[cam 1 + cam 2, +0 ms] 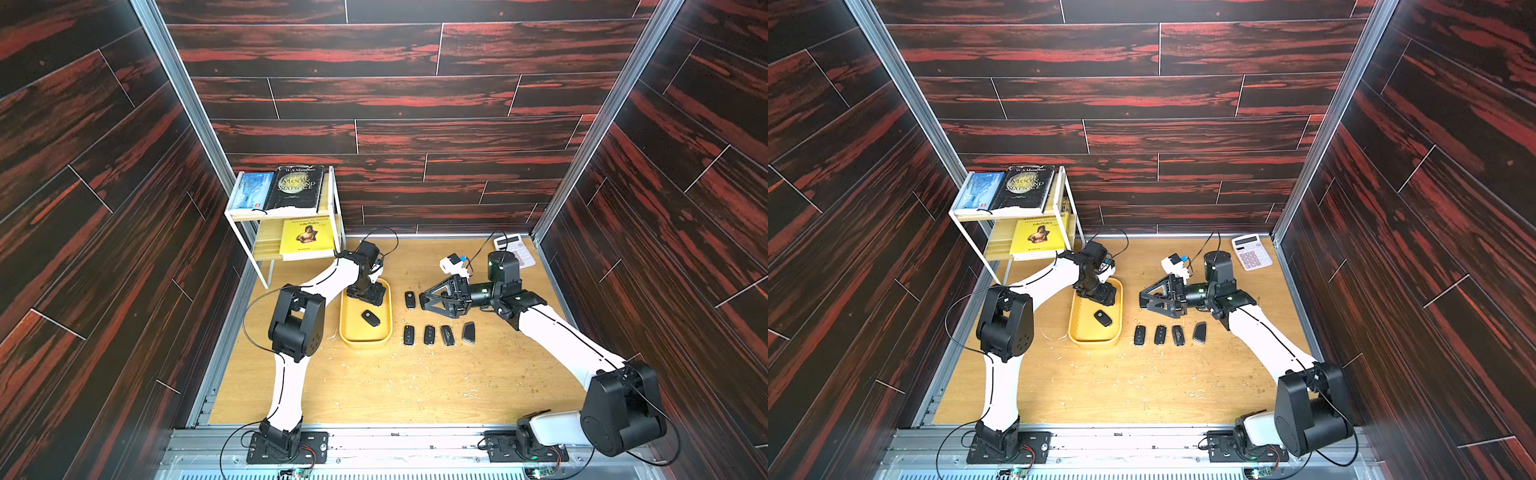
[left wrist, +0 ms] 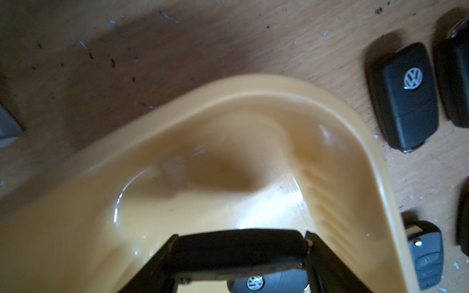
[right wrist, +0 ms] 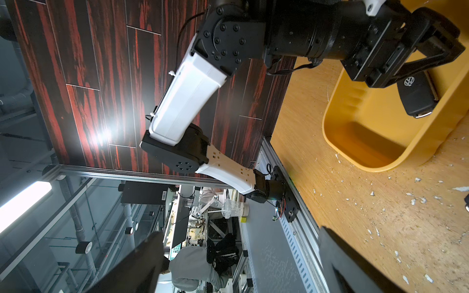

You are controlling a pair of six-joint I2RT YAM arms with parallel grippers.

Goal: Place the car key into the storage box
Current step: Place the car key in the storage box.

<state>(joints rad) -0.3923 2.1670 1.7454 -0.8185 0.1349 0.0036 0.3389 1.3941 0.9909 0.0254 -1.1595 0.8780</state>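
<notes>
The left claw grips a key above the far end of the box; a second key lies mid-box. The right claw gapes empty nearby. Released from this height near the rim, the key could bounce out onto the table.

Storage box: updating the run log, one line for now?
left gripper: holds car key over storage box | right gripper: open, empty

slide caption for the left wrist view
Left gripper holding a car key over the yellow box, more keys alongside
</notes>
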